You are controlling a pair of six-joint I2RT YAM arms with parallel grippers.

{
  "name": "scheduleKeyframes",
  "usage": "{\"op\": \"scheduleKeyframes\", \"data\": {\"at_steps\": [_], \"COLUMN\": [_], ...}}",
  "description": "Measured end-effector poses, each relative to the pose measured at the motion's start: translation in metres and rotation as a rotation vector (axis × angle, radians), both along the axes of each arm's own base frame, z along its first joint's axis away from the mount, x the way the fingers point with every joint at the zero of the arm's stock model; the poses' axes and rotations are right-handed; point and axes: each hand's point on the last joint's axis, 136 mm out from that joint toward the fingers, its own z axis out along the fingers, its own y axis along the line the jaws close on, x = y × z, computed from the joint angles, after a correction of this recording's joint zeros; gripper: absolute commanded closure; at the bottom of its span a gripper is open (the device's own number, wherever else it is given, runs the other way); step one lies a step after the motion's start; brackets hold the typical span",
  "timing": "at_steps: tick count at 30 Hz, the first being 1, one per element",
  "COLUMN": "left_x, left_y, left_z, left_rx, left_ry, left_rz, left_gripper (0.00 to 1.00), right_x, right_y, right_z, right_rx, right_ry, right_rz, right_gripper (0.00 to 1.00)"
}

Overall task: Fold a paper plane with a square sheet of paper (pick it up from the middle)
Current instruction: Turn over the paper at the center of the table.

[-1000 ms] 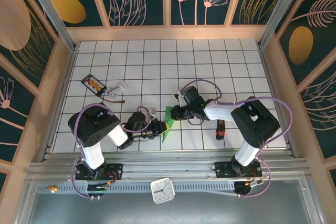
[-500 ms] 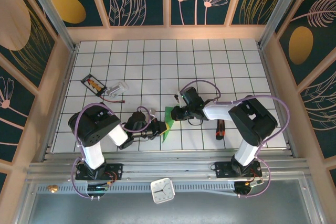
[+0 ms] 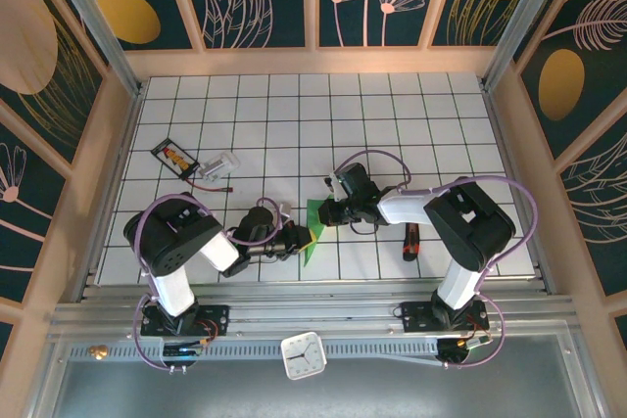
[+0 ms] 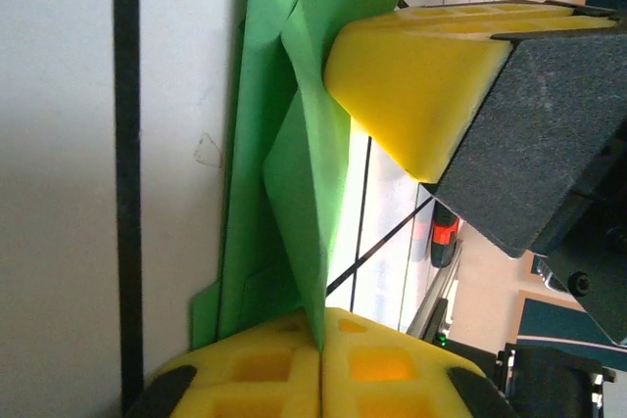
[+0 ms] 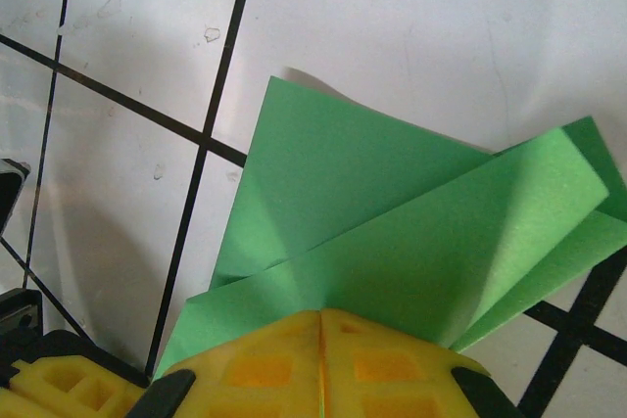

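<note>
The square sheet of paper [image 3: 310, 250] is bright green and folded into a narrow creased shape, held just above the table near the front centre. My left gripper [image 3: 298, 239] is shut on its near-left edge. In the left wrist view a raised flap of the paper [image 4: 304, 163] runs straight into the left gripper's closed yellow pads [image 4: 255, 369]. My right gripper [image 3: 322, 212] is shut on the far end of the sheet. In the right wrist view layered green flaps [image 5: 392, 212] fan out from that gripper's closed pads [image 5: 265, 364]. The right gripper's pad [image 4: 421, 75] also looms close in the left wrist view.
A red-handled tool [image 3: 411, 240] lies in front of the right forearm. A black packet [image 3: 174, 156] and a clear plastic item [image 3: 221, 162] lie at the left. Wooden walls ring the white gridded table [image 3: 392, 115]. A small clock [image 3: 303, 354] sits on the front rail.
The right gripper has barely moved. The green paper stays pinched between both grippers.
</note>
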Motion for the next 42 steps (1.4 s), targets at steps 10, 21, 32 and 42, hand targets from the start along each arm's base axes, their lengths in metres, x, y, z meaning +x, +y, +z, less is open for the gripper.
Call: {"op": "scheduleKeyframes", "data": {"at_steps": [10, 21, 32, 42], "left_x": [0.002, -0.007, 0.009, 0.01], "left_y": [0.0, 0.013, 0.007, 0.002], "left_z": [0.009, 0.013, 0.051, 0.048], "left_rx": [0.027, 0.121, 0.153, 0.181], "left_ry": [-0.042, -0.067, -0.218, -0.214], "left_rz": [-0.019, -0.05, -0.078, -0.114], "left_gripper": [0.68, 0.62, 1.0, 0.99], "right_x": [0.0, 0.003, 0.003, 0.003], "right_y": [0.0, 0.003, 0.003, 0.003], "right_z": [-0.001, -0.001, -0.001, -0.001], "right_rx": [-0.001, 0.0, 0.0, 0.0], "right_ry": [0.002, -0.001, -0.002, -0.002], "right_rz": [0.003, 0.007, 0.007, 0.008], "right_gripper": [0.9, 0.91, 0.91, 0.91]}}
